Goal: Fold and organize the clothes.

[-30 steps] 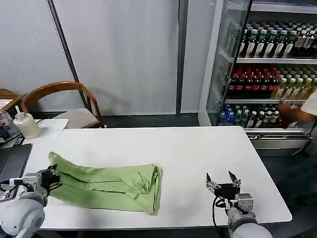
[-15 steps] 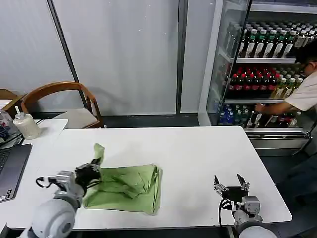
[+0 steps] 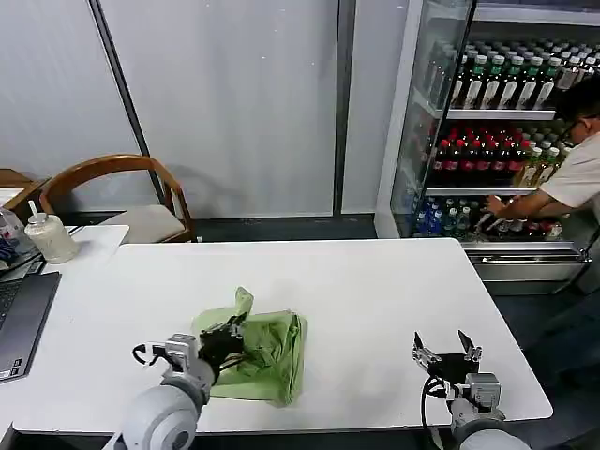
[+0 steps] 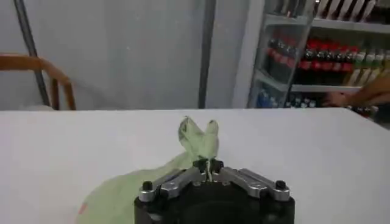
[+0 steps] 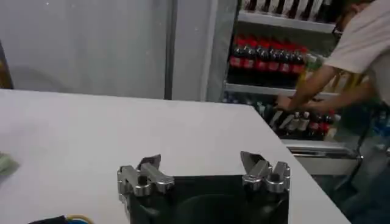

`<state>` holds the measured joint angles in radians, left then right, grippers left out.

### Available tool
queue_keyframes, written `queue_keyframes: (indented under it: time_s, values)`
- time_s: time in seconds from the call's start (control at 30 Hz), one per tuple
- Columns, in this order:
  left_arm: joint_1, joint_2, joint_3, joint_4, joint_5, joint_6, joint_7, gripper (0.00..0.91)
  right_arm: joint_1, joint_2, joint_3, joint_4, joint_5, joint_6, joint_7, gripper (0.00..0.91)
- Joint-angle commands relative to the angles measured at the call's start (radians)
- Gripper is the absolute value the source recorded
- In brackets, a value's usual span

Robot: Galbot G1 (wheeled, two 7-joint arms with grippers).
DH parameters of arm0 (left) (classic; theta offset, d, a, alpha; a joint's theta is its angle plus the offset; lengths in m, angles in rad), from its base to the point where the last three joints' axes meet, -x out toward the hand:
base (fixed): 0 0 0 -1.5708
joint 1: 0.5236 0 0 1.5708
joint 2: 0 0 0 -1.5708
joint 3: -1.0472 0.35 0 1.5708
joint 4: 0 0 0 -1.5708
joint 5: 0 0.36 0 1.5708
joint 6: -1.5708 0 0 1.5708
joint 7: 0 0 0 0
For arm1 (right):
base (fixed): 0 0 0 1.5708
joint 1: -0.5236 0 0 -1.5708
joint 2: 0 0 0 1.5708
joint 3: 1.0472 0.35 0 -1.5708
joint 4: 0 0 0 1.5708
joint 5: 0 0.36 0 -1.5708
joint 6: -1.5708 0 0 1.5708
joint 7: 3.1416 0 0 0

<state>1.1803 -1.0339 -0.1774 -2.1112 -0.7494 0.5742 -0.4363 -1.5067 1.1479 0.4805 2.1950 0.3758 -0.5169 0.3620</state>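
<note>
The clothes, a light green shirt (image 3: pixel 267 352), lie bunched in a short fold near the white table's front edge, left of centre. My left gripper (image 3: pixel 236 330) is shut on one end of the cloth and holds it lifted over the folded part; a pinched tuft of the shirt (image 4: pixel 198 139) stands up just beyond the closed left gripper (image 4: pixel 208 165). My right gripper (image 3: pixel 447 347) hovers open near the front right of the table, well away from the shirt. The right gripper (image 5: pixel 201 163) has bare table between its fingers.
The white table (image 3: pixel 375 281) spreads wide around the shirt. A laptop (image 3: pixel 17 319) and a pump bottle (image 3: pixel 49 234) stand on a side table at the left, a wooden chair (image 3: pixel 131 202) behind. A drinks fridge (image 3: pixel 506 122) is at the back right.
My left gripper has carried the shirt's left end rightward across the table, doubling the long strip over into a short bundle. The right gripper has drifted slightly right and stayed open.
</note>
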Motion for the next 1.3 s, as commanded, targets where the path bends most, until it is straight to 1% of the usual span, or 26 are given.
queue_keyframes:
  time_s: [0.03,0.2,0.23,0.3,0.33,0.43,0.6,0.73,0.87,0.9,0.97,1.07,1.17,1.3]
  values:
    - [-0.062,-0.079,0.072,0.096,0.006,0.001,-0.002,0.02,-0.002,0.001,0.0,-0.003,-0.003,0.0,0.0,0.907]
    - [-0.06,-0.102,0.088,0.111,0.022,0.0,0.006,0.03,0.0,-0.002,-0.002,-0.001,-0.003,0.0,-0.001,0.907]
    - [-0.054,-0.104,0.095,0.108,0.037,0.0,0.012,0.907,0.0,-0.003,-0.001,-0.002,-0.003,0.0,-0.001,0.907]
    - [-0.05,-0.109,0.1,0.106,0.043,-0.016,0.03,0.907,0.002,-0.003,-0.001,-0.003,-0.003,0.0,-0.001,0.907]
    - [-0.046,-0.113,0.104,0.102,0.045,-0.051,0.05,0.907,0.002,-0.003,-0.002,-0.004,-0.002,0.0,-0.001,0.907]
    - [-0.045,-0.127,0.11,0.093,0.039,-0.11,0.08,0.907,0.002,-0.003,-0.005,-0.004,-0.003,0.0,-0.002,0.907]
    - [-0.031,-0.12,0.104,0.033,0.028,-0.168,0.104,0.907,0.002,-0.003,-0.003,-0.005,-0.002,0.001,-0.004,0.907]
    - [-0.017,-0.074,0.039,-0.041,0.027,-0.211,0.133,0.907,0.012,-0.004,-0.011,-0.012,-0.002,0.002,-0.004,0.907]
    - [-0.009,0.017,-0.071,-0.042,0.067,-0.238,0.131,0.907,0.029,-0.003,-0.031,-0.02,-0.002,0.003,-0.005,0.907]
    - [0.005,0.053,-0.11,-0.023,0.092,-0.237,0.117,0.907,0.034,-0.003,-0.035,-0.022,-0.002,0.003,-0.006,0.907]
    - [0.031,0.081,-0.16,0.005,0.121,-0.221,0.081,0.907,0.043,-0.003,-0.042,-0.027,-0.002,0.004,-0.007,0.907]
    - [0.132,0.105,-0.218,0.1,0.2,-0.154,0.031,0.907,0.052,-0.007,-0.043,-0.03,-0.002,0.01,-0.008,0.907]
    - [0.183,0.09,-0.211,0.164,0.192,-0.132,-0.012,0.907,0.056,-0.013,-0.043,-0.031,-0.001,0.012,-0.008,0.907]
    - [0.181,0.045,-0.186,0.204,0.172,-0.119,-0.026,0.907,0.06,-0.019,-0.046,-0.032,-0.002,0.012,-0.008,0.907]
